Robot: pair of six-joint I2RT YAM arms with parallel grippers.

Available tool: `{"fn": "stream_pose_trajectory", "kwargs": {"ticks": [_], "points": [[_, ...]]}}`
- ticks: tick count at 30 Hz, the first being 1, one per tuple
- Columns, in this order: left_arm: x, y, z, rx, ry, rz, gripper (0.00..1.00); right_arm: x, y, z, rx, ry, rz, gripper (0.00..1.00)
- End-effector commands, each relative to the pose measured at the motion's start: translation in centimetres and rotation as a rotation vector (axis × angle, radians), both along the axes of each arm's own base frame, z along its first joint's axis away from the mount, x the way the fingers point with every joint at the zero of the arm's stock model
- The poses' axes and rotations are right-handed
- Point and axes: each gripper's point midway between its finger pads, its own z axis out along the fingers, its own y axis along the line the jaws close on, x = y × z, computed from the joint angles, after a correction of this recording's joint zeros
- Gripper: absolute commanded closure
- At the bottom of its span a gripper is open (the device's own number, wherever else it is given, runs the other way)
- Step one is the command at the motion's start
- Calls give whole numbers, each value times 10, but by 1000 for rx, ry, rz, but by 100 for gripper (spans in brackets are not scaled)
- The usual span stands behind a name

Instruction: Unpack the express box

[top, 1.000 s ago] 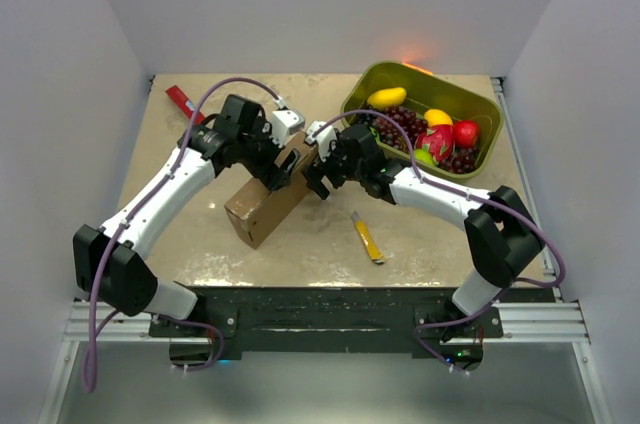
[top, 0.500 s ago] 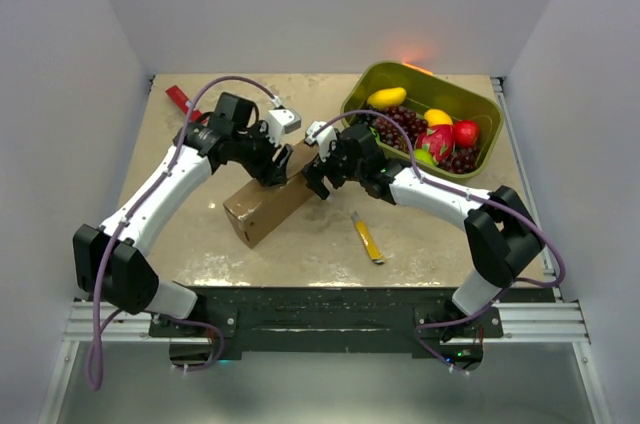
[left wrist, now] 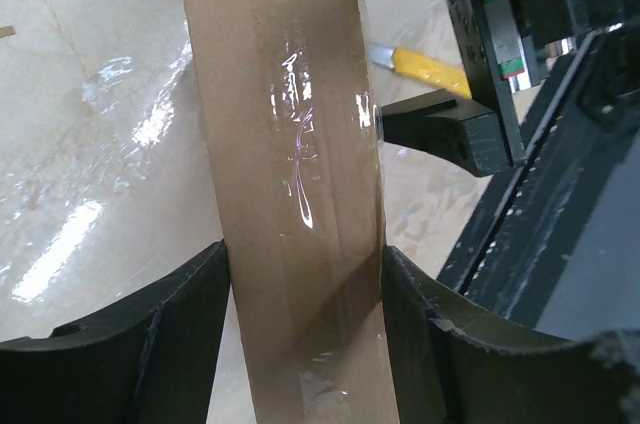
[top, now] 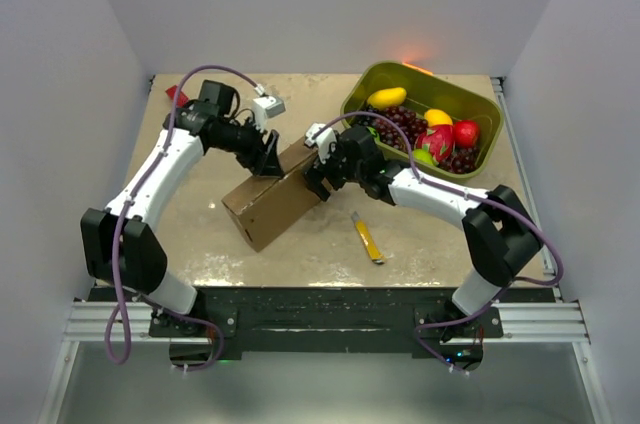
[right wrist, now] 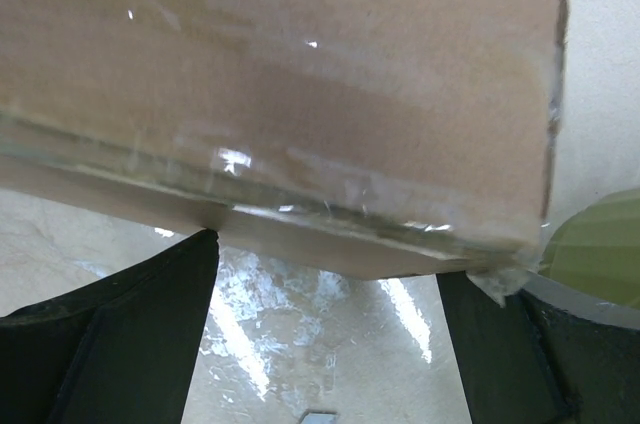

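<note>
The express box (top: 272,202) is a plain brown cardboard box sealed with clear tape, lying diagonally at the table's middle. My left gripper (top: 268,160) reaches its middle from the back left. In the left wrist view the gripper (left wrist: 305,264) is shut on the box (left wrist: 290,124), with one finger (left wrist: 190,314) pressed on each side of its narrow edge. My right gripper (top: 318,180) is at the far end from the right. In the right wrist view it (right wrist: 325,244) is open, its fingers wide apart just under the box's taped edge (right wrist: 300,114).
An olive-green tub (top: 420,76) of fruit stands at the back right, and its rim shows in the right wrist view (right wrist: 600,244). A yellow stick-shaped thing (top: 367,239) lies right of the box, near the front. A red thing (top: 176,96) lies at the back left corner. White walls enclose the table.
My left arm has swung back and to the left, its gripper staying at the box's middle. The box has shifted slightly. The right arm has barely moved.
</note>
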Motion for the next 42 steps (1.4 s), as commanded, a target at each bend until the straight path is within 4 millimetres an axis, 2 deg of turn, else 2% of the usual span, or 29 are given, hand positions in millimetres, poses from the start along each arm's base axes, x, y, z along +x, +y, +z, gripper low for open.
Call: {"fn": "stream_pose_trajectory", "kwargs": {"ticks": [1,8,10,11,14,15,16,17,18,19,21,24,25,27,28,29,31,32,42], "points": [[-14,-17,37,-269,102,-60,69,6,0,-6,-7,-25,-3,9],[-23,-12,62,-553,271,-74,76,8,-6,-21,-53,-34,2,9],[-23,-12,68,-594,308,-67,80,8,-6,-26,-64,-30,3,9],[-30,-13,73,-631,333,-97,81,9,-6,-26,-66,-34,2,9],[-31,-12,73,-630,328,-84,82,13,-3,-27,-66,-37,1,9],[-30,-10,69,-597,319,-51,77,15,-2,-25,-65,-39,3,9],[-23,-6,63,-534,219,-42,55,16,-1,-24,-66,-42,5,9],[-6,5,58,-402,90,35,31,17,0,-21,-64,-47,4,9],[0,12,54,-332,32,69,12,19,0,-18,-63,-55,3,9],[7,19,55,-279,-39,82,1,19,0,-16,-64,-59,1,9],[21,36,61,-171,-149,161,0,18,-2,-15,-67,-59,3,9],[18,41,63,-128,-176,178,0,15,-4,-18,-68,-47,5,9],[12,35,61,-109,-185,145,0,14,-4,-19,-67,-46,5,9],[7,34,49,-18,-193,150,0,13,-3,-21,-59,-35,5,9],[0,21,46,17,-223,100,0,12,-2,-20,-55,-34,7,9],[-2,24,39,78,-251,111,0,12,-2,-21,-54,-31,6,9],[-5,18,33,133,-297,74,0,14,-2,-20,-50,-31,-1,9],[-3,23,27,176,-305,87,0,14,-1,-18,-43,-30,-2,9],[-5,13,3,228,-285,35,0,10,0,-15,-20,-15,-3,9]]}}
